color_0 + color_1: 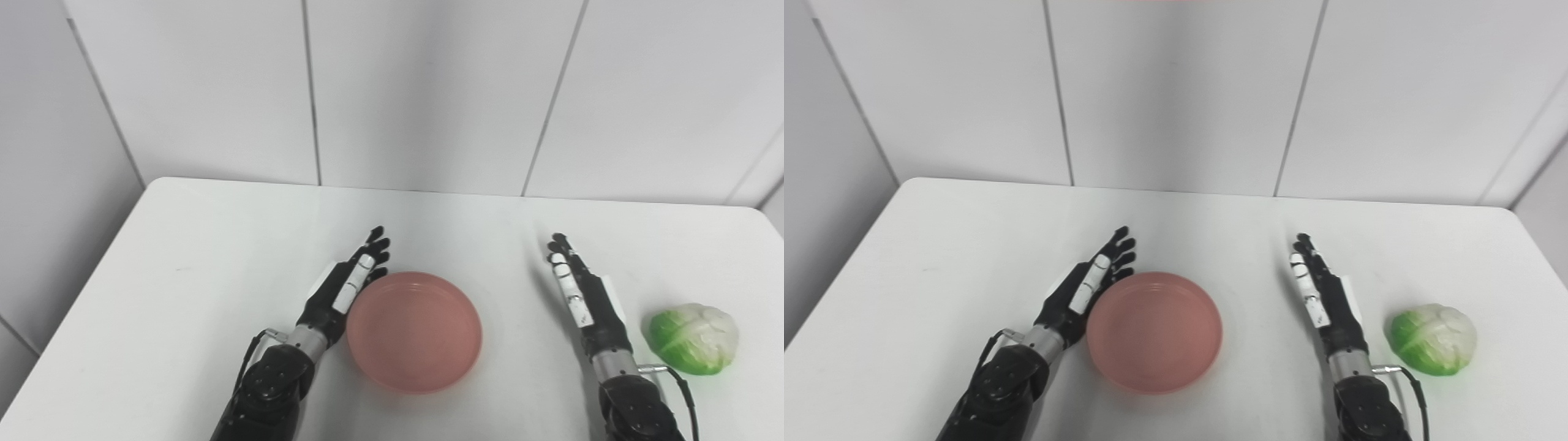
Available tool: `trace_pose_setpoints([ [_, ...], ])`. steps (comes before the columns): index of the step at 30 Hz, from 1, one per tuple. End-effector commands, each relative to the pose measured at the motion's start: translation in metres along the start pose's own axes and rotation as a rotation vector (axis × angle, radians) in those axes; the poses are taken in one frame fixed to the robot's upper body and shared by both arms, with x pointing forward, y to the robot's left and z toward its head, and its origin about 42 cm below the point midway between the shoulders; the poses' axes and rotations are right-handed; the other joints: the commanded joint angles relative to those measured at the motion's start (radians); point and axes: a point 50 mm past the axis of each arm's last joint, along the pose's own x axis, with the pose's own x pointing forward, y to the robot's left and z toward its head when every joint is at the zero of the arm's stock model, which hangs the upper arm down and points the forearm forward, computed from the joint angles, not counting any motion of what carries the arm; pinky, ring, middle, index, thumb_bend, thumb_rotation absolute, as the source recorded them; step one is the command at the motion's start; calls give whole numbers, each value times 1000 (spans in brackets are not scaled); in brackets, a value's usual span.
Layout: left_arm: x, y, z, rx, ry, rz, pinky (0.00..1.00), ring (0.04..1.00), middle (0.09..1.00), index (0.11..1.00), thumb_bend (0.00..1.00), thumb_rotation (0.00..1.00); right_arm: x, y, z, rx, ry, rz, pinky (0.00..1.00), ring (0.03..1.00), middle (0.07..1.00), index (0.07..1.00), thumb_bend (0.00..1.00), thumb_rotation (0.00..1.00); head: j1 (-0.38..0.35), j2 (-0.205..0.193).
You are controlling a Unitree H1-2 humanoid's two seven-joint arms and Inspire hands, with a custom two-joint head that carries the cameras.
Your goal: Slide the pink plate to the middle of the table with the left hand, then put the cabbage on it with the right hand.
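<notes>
The pink plate lies empty on the white table, near the middle and toward the front. My left hand is open, fingers straight, its edge against the plate's left rim. My right hand is open and empty, fingers straight, standing between the plate and the cabbage, touching neither. The green and white cabbage lies on the table at the front right, just right of my right wrist. In the right eye view the plate, the cabbage and both hands show the same way.
White wall panels stand behind the table's far edge. The table's right edge runs close to the cabbage. Bare tabletop lies at the left and along the back.
</notes>
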Motion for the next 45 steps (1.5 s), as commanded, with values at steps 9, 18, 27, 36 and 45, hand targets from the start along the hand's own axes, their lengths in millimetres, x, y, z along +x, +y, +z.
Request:
trace_pose_setpoints([
  [9, -8, 16, -10, 17, 20, 66, 947, 953, 966, 976, 737, 1000, 4, -9, 75, -313, -259, -70, 763, 804, 833, 877, 883, 892, -95, -10],
  [18, -14, 22, -16, -7, 35, 64, 972, 960, 967, 967, 742, 1000, 6, -43, 140, -347, -437, -105, 784, 819, 842, 877, 990, 764, -164, -22],
  [27, -19, 33, -24, 10, 57, 61, 939, 942, 949, 953, 799, 1000, -10, -91, 182, -533, -497, -143, 803, 862, 875, 899, 1000, 786, -254, -35],
  [36, -21, 46, -31, 16, 51, 67, 924, 925, 927, 931, 826, 1000, -33, -157, 172, -688, -342, -248, 872, 923, 924, 929, 1000, 696, -297, -33],
  [45, -23, 63, -35, 36, 39, 44, 929, 920, 936, 943, 826, 1000, -60, -215, 139, -811, -166, -347, 866, 924, 928, 943, 1000, 696, -347, -26],
])
